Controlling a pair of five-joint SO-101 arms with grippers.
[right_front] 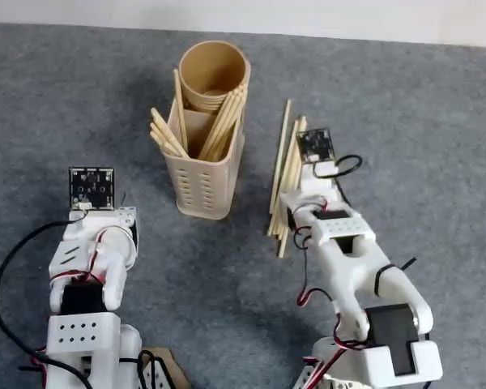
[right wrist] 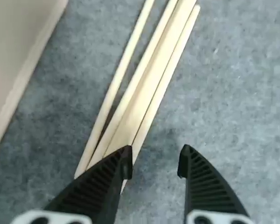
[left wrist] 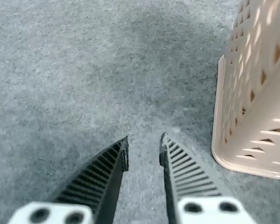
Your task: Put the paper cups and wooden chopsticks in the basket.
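Wooden chopsticks (right wrist: 147, 88), slim, smooth, straight

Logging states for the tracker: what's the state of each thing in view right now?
basket: upright on the carpet, partly filled
paper cups: stacked, upright in the basket's far end
chopsticks in basket: standing, leaning
loose chopsticks: lying flat on the carpet beside the basket, not gripped
left gripper: open, holding nothing, over bare carpet near the basket
right gripper: open, holding nothing, at the loose chopsticks' near ends
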